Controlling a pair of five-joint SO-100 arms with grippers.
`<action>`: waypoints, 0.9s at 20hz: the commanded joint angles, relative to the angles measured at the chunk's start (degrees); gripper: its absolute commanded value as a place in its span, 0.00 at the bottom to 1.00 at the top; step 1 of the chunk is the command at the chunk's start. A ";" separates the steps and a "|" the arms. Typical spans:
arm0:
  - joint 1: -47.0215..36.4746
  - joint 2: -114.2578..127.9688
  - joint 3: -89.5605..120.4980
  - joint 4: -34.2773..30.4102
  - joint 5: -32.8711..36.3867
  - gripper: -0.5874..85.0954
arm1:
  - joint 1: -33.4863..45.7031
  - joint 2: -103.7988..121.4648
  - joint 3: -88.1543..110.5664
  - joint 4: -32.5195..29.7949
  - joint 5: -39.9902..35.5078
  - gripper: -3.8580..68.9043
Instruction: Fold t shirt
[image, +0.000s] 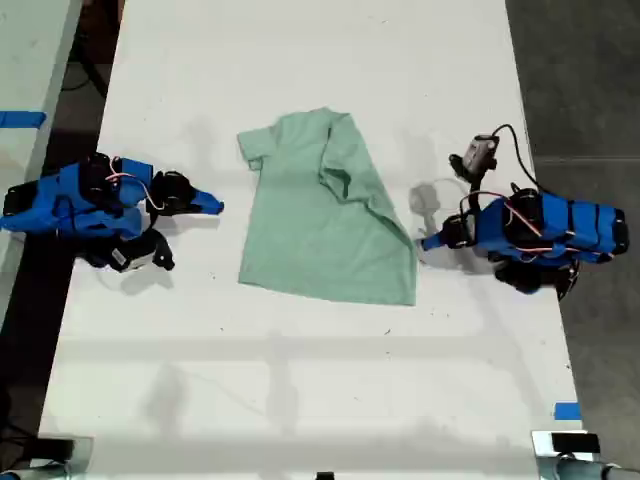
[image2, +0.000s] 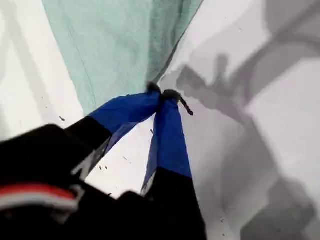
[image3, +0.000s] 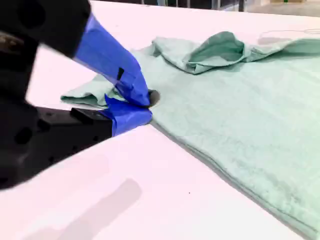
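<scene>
The pale mint-green t shirt (image: 310, 230) lies flat mid-table, its side toward the exterior view's right folded over onto the body in a wrinkled ridge. My first gripper (image: 425, 242) (image2: 161, 93), on the arm at the exterior view's right, is shut, its tips right at the t shirt's (image2: 115, 45) edge; I cannot tell whether they pinch cloth. My second gripper (image: 214, 207) (image3: 146, 104), at the exterior view's left, is shut and moving above the table a short way from the t shirt (image3: 240, 115), with a sleeve (image3: 85, 95) showing behind its fingers.
The white table (image: 300, 380) runs the length of the exterior view, with dark floor past both long edges. A blue tape mark (image: 566, 410) sits near the exterior view's lower right corner. A second pale surface with blue tape (image: 20, 120) stands at the exterior view's left.
</scene>
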 joint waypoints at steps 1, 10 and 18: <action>-2.90 0.00 -0.35 -0.70 -4.13 0.00 | -0.44 0.53 2.99 0.18 1.93 0.07; -21.45 -44.56 -43.42 10.28 16.52 0.00 | -0.26 0.53 2.99 0.18 1.93 0.07; -34.72 -100.28 -82.35 9.23 40.25 0.30 | -1.05 0.53 2.99 0.18 2.11 0.07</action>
